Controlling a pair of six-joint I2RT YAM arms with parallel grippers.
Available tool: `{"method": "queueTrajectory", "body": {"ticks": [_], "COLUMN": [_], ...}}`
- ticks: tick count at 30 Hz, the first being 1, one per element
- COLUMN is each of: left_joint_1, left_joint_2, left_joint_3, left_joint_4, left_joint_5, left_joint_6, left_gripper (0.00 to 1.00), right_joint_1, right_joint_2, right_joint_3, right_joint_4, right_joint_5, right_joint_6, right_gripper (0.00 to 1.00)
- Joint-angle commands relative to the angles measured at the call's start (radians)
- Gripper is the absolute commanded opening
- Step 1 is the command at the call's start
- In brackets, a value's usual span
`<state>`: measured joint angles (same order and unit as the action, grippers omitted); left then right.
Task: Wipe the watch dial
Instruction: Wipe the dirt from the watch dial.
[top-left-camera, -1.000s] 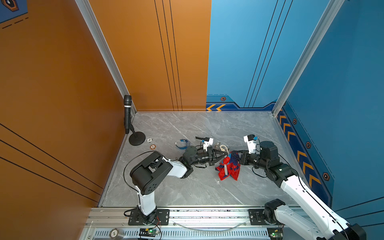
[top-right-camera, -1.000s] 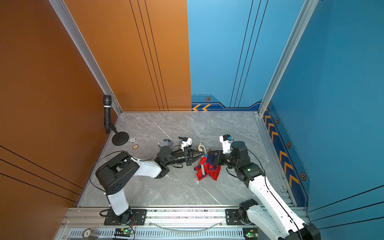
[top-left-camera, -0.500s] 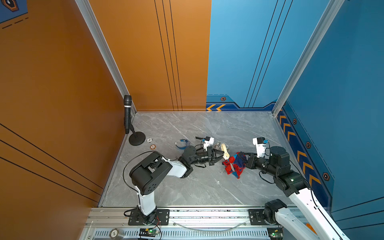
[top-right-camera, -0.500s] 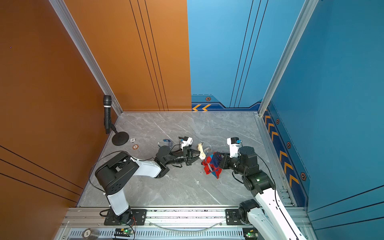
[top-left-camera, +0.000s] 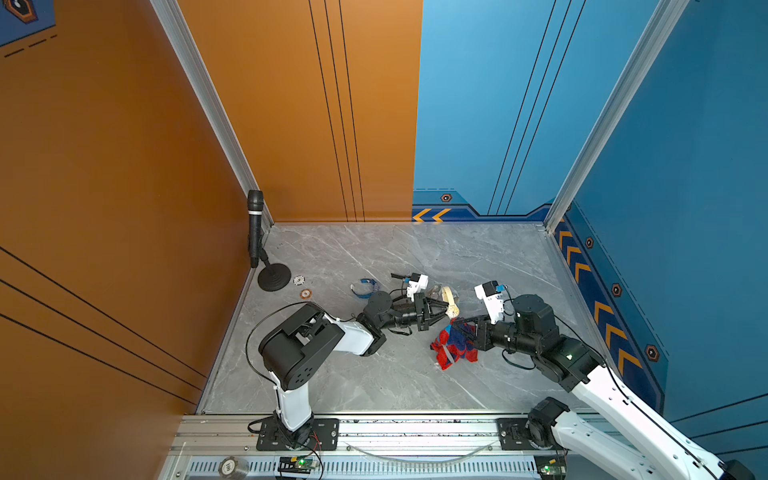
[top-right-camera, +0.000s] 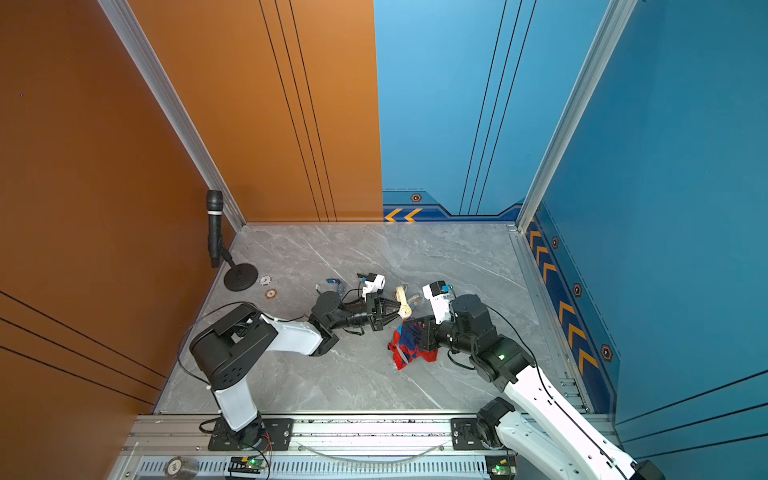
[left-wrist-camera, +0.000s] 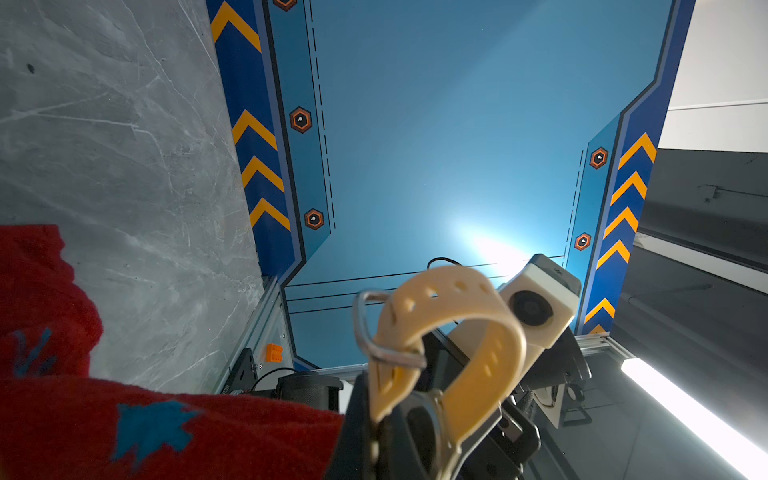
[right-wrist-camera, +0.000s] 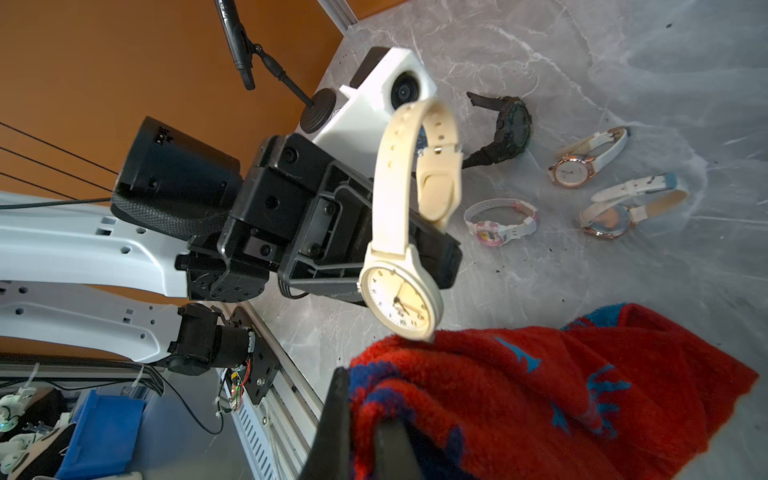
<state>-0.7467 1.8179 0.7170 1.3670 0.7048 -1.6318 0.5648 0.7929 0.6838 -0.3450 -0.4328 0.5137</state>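
Your left jaws: pinching a cream wristwatch (right-wrist-camera: 390, 232), dial (right-wrist-camera: 397, 299) outward. Your right jaws: pinching a red-and-blue towel (right-wrist-camera: 540, 395), just beside the dial's rim.

I see a microphone (top-left-camera: 255, 226) standing in the corner, a white disc (top-left-camera: 298, 280) and an orange disc (top-left-camera: 305, 294) near its base. A black watch (right-wrist-camera: 513, 126) and a pink watch (right-wrist-camera: 498, 224) lie apart.

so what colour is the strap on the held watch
Cream strap, matching the case; it shows best in the right wrist view.
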Motion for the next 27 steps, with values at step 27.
{"method": "queueTrajectory", "body": {"ticks": [27], "left_joint_1": [0.048], "left_joint_2": [-0.019], "left_joint_3": [-0.034], "left_joint_4": [0.040], "left_joint_5": [0.069], "left_joint_6": [0.052], "left_gripper": [0.00], "right_joint_1": [-0.205], "right_joint_2": [0.021], "right_joint_3": [0.111], "right_joint_4": [-0.181], "right_joint_5": [0.017], "right_joint_6": [-0.040], "right_gripper": [0.00]}}
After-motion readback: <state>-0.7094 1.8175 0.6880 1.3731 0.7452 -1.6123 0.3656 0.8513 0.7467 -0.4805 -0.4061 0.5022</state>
